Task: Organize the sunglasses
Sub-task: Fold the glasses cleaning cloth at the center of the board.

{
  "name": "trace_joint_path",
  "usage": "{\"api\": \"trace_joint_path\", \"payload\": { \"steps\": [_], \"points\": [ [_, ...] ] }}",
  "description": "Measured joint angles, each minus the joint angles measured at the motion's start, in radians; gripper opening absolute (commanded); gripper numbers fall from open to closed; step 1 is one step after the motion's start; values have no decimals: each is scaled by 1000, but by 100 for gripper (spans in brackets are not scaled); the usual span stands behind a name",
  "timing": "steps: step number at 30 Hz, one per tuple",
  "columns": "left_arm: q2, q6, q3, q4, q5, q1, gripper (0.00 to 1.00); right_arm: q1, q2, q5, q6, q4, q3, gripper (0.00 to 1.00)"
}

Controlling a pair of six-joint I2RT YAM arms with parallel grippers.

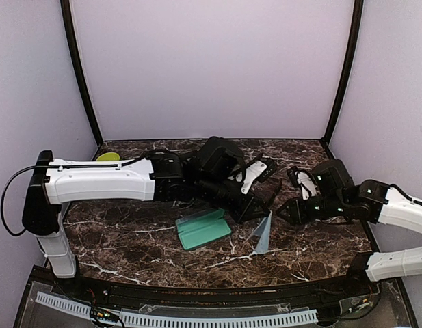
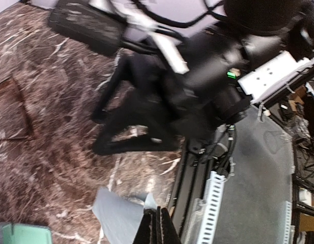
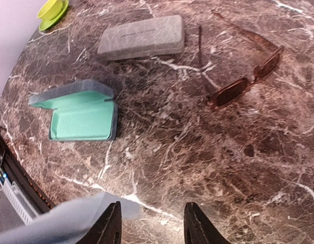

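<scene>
A pair of sunglasses [image 3: 243, 84] with a brown frame and dark lenses lies on the marble, arms unfolded, far beyond my right gripper. The right gripper [image 3: 154, 226] hangs open over bare marble with nothing between its fingers. A light blue cloth [image 3: 55, 223] sits just beside its left finger. My left gripper [image 2: 157, 229] is shut on a corner of that cloth [image 2: 116, 218], which hangs from it above the table [image 1: 263, 234]. In the top view the two grippers, left [image 1: 260, 213] and right [image 1: 282, 213], are close together at mid table.
An open case with a mint green lining [image 3: 78, 119] [image 1: 202, 229] lies left of the right gripper and shows under the left arm. A shut grey case [image 3: 141, 35] rests farther back. A yellow-green cup [image 3: 52, 11] stands at the far left corner. The table's front rail [image 2: 197, 193] is close to the left gripper.
</scene>
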Motion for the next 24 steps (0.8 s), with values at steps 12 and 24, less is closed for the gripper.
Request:
{"api": "trace_joint_path", "payload": {
  "steps": [12, 24],
  "points": [
    [116, -108, -103, 109, 205, 69, 0, -160, 54, -14, -7, -29, 23, 46],
    [184, -51, -247, 117, 202, 156, 0, -110, 148, -180, 11, 135, -120, 46]
  ]
}}
